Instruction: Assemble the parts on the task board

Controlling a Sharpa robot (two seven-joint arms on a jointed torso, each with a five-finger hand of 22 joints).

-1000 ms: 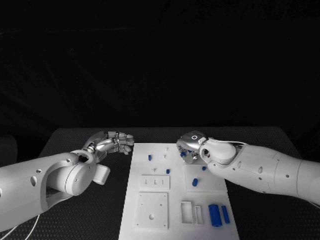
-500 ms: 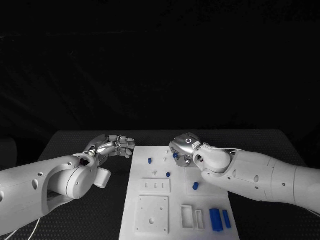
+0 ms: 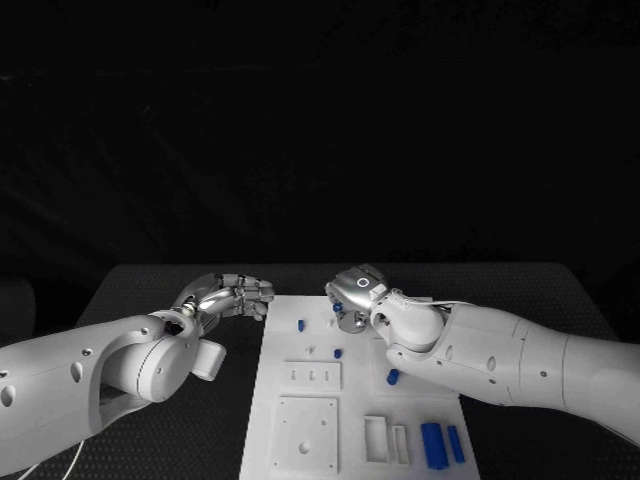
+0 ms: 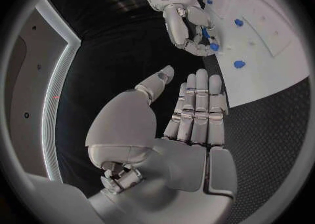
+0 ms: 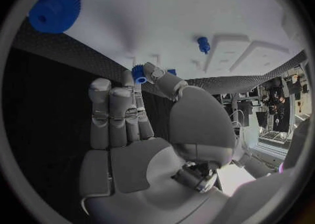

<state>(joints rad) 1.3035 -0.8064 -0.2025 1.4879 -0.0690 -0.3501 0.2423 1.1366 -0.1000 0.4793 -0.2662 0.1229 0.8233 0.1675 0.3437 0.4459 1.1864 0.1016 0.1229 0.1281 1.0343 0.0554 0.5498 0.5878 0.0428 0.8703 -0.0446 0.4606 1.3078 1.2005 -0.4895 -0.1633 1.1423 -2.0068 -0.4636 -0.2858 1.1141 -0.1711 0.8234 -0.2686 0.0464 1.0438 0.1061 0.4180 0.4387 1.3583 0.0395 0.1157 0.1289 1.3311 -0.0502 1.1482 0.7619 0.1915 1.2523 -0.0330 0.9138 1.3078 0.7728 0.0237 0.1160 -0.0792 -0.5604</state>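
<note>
My right silver many-fingered hand (image 3: 353, 293) hangs over the far end of the white rectangular task board (image 3: 303, 420), at about 12 o'clock on it. From the right wrist camera I see the small blue toothed plastic piece (image 5: 138, 73) pinched between its thumb and a fingertip, the other fingers standing straight alongside. The same piece seems to show at that hand's fingertips from the left wrist camera, though the fisheye makes this hard to confirm.

My left silver many-fingered hand (image 3: 229, 294) sits just off the board's far left corner, around 10 o'clock, holding nothing; from its own wrist its fingers (image 4: 200, 109) lie straight and side by side, the thumb a little apart.

I judge the toothed piece light, rigid and smooth, so it could twist or slip in a fingertip pinch; gripping across the teeth, as now, gives the best bite. A larger blue plastic gear (image 5: 54, 6) rests on the board near its edge; I'd take it by the rim. The two blue cylinders (image 3: 441, 441) at the board's near right, about 5 o'clock, would likely roll.

I can read no brand, label or writing anywhere.
</note>
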